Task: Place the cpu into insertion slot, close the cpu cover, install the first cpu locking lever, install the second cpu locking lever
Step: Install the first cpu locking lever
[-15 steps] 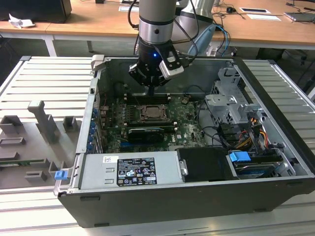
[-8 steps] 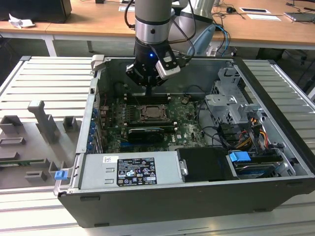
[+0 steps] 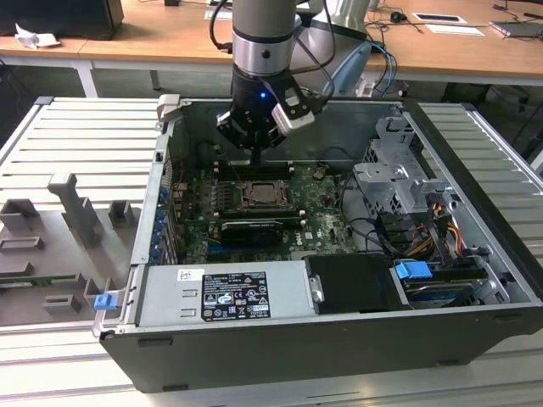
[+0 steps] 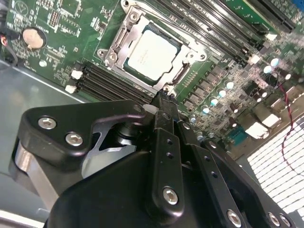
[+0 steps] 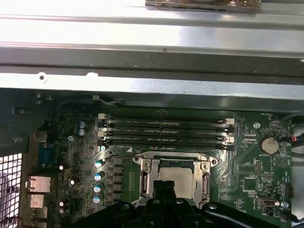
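Note:
The cpu (image 4: 151, 56), a pale square chip, lies flat in the insertion slot (image 4: 112, 55) on the green board. The cpu cover (image 4: 124, 34), a silver frame, lies down around the chip, whose face shows through its cut-out. My gripper (image 4: 165, 97) is shut with nothing in it, its black tips just off the socket's edge on the memory-slot side. In the first wrist view the gripper (image 5: 164, 187) overlaps part of the cpu (image 5: 180, 175), and a thin wire lever (image 5: 124, 155) runs along the socket's side. In the exterior view the gripper (image 3: 257, 158) hangs just above the socket (image 3: 267, 197).
Long black memory slots (image 5: 166, 130) lie beside the socket. A round coin battery (image 5: 269, 145) sits on the board. The open case holds a power supply (image 3: 225, 292), a drive cage (image 3: 394, 182) and bundled cables. Grey fixtures (image 3: 76, 212) stand on the slatted table.

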